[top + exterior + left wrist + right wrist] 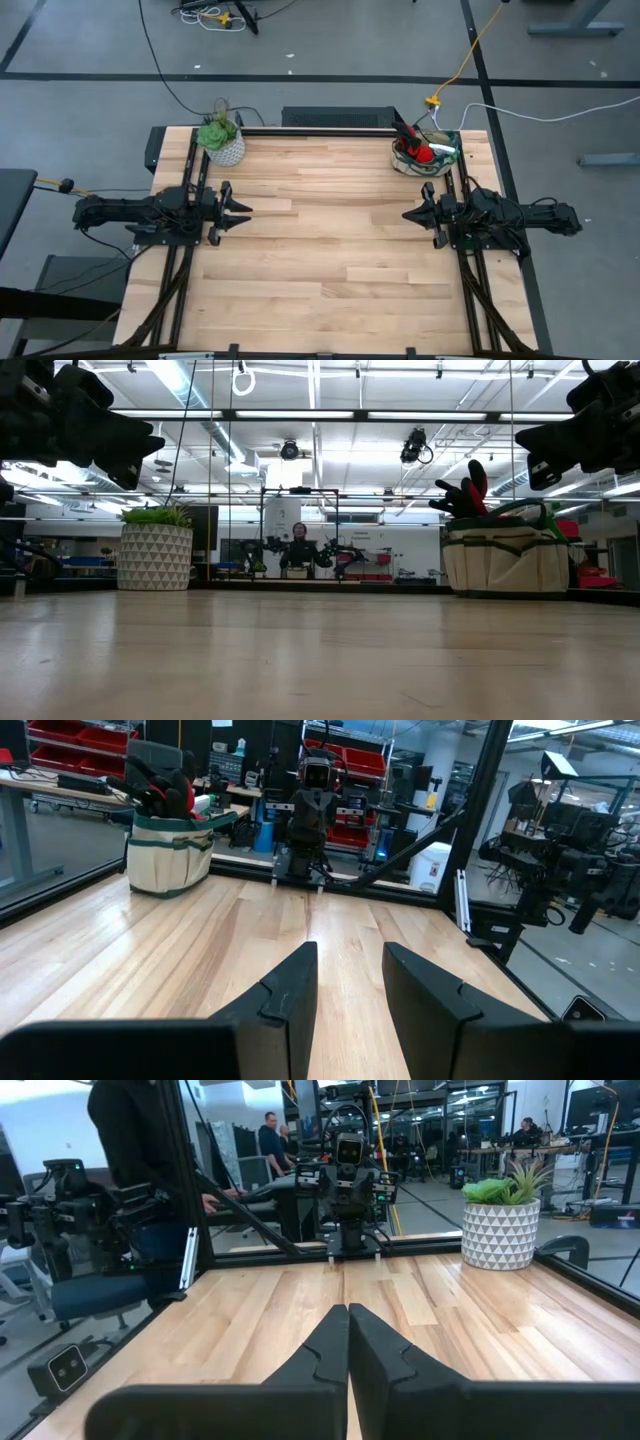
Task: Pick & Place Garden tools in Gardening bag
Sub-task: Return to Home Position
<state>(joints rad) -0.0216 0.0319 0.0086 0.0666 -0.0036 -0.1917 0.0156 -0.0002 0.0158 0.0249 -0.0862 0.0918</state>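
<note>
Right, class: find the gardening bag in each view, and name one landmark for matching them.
High view: bag at the table's upper right corner.
Low view: bag at right, standing on the table.
Left wrist view: bag across the table, at its edge.
Right wrist view: not in it.
Landmark: the white pot, upper left corner in the high view, also in the low and right wrist views.
</note>
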